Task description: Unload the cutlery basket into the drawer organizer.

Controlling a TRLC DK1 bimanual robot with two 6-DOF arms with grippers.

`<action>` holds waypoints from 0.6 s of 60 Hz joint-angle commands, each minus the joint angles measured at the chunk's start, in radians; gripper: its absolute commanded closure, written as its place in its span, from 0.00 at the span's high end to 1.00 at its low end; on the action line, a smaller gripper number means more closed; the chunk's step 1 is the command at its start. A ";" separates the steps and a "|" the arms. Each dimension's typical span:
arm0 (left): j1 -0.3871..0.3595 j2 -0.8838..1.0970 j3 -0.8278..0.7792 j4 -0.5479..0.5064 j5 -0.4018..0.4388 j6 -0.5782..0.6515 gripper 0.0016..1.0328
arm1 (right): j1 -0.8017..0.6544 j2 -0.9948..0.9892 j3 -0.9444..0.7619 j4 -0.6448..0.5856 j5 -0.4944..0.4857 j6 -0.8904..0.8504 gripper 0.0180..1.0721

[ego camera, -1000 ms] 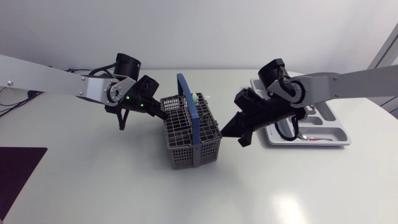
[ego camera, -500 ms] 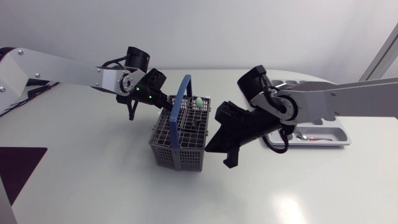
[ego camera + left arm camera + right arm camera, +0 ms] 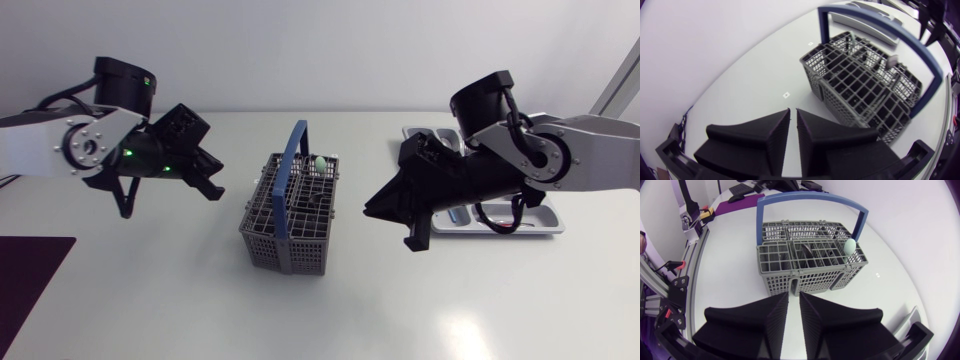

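Head view: left claw (image 3: 210, 186) and right claw (image 3: 376, 209), fingers slightly apart, empty, either side of cutlery basket (image 3: 290, 218).

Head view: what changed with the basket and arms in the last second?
The cutlery basket slid slightly toward the left arm's side and turned. Then the left gripper and right gripper drew back from it to their own sides, both slightly open and empty. The drawer organizer stayed put.

Drawer organizer (image 3: 553, 222) half hidden behind right arm (image 3: 575, 160)
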 commanded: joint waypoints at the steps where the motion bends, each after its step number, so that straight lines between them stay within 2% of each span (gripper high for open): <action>1: -0.057 -0.146 -0.022 -0.076 -0.008 0.059 0.28 | -0.015 -0.024 -0.049 -0.019 0.007 -0.030 0.28; 5: -0.131 -0.237 -0.003 -0.167 -0.048 0.074 0.32 | -0.021 -0.047 -0.074 -0.017 0.007 -0.036 0.28; 10: -0.281 -0.315 0.038 -0.271 -0.172 0.080 0.39 | -0.034 -0.076 -0.099 -0.017 0.009 -0.041 0.35; 12: -0.333 -0.323 0.057 -0.300 -0.215 0.080 0.41 | -0.041 -0.087 -0.108 -0.019 0.009 -0.042 0.36; 18: -0.565 -0.311 0.118 -0.378 -0.402 0.051 0.47 | -0.063 -0.122 -0.129 -0.025 0.010 -0.052 0.36; 23: -0.688 -0.249 0.179 -0.429 -0.486 0.016 0.50 | -0.087 -0.155 -0.146 -0.040 0.009 -0.067 0.39; 29: -0.745 -0.166 0.251 -0.450 -0.520 0.011 0.52 | -0.118 -0.187 -0.178 -0.043 0.003 -0.084 0.45; 36: -0.751 -0.073 0.316 -0.455 -0.520 0.022 0.53 | -0.158 -0.204 -0.206 -0.045 -0.006 -0.110 0.45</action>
